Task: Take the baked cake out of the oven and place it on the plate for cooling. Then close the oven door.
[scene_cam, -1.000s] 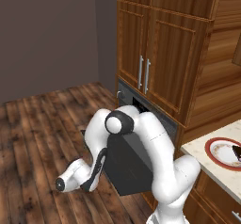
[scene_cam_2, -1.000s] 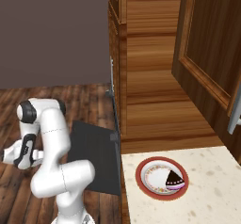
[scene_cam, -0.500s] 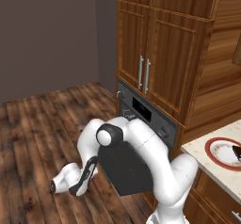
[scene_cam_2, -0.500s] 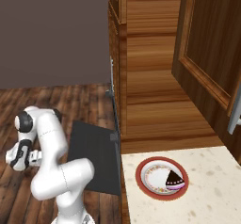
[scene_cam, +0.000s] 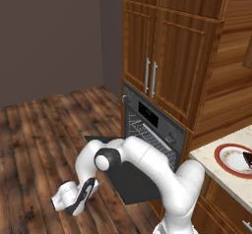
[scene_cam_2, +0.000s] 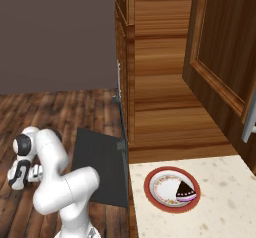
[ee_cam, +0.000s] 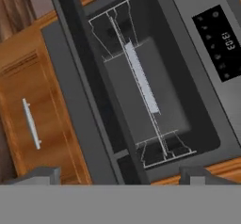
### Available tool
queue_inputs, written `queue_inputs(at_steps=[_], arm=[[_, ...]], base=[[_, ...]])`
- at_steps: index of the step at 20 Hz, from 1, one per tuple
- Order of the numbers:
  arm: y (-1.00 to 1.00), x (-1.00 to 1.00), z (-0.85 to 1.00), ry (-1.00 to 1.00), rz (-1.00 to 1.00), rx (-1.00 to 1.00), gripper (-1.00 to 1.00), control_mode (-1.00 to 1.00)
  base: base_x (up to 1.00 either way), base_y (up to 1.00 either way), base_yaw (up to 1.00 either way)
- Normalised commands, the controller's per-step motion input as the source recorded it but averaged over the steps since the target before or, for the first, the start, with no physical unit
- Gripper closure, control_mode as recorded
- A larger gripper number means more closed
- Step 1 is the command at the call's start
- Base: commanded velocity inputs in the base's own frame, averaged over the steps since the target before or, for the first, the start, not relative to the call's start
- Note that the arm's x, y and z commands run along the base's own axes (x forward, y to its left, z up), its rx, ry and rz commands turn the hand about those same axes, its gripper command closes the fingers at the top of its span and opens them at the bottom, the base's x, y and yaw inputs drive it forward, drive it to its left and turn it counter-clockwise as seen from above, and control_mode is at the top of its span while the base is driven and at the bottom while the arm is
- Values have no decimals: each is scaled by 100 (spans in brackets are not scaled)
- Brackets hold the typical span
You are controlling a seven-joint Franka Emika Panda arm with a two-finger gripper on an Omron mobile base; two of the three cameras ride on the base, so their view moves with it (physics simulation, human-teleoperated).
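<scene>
The baked cake (scene_cam_2: 185, 191), a small dark wedge, lies on the red-rimmed plate (scene_cam_2: 156, 174) on the counter, also seen at the right edge as cake (scene_cam: 247, 158) and plate (scene_cam: 226, 155). The oven (scene_cam: 156, 125) stands with its oven door (scene_cam: 134, 183) folded down flat. My gripper (scene_cam: 78, 203) hangs low near the floor, left of the door and below its level, open and empty. In the hand view, my gripper (ee_cam: 117, 178) looks up into the oven (ee_cam: 155, 91), past the door's edge (ee_cam: 101, 105).
A pale tray (ee_cam: 141, 77) rests on the wire rack inside the oven cavity. Wooden cabinets (scene_cam: 162, 46) rise above the oven and a wooden drawer front (ee_cam: 28, 119) sits under it. A wood floor (scene_cam: 39, 139) spreads to the left.
The elbow has dropped and swung outward from the oven, and the hand has sunk a little lower toward the floor. The jaws stay wide apart.
</scene>
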Motion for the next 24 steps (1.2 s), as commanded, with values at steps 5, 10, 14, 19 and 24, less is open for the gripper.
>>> queue_inputs(at_steps=[5, 10, 14, 19, 24], arm=[[0, 25, -28, 0, -10, -21, -100, -100], [0, 29, -32, 0, -10, -22, -100, -100], [0, 23, -41, 0, -10, -22, -100, -100], [0, 27, -47, 0, -9, -21, -100, -100], [-2, 27, -45, 0, -9, -20, -100, -100]], base=[[0, 0, 0], [0, 0, 0], [0, 0, 0], [0, 0, 0], [0, 0, 0]])
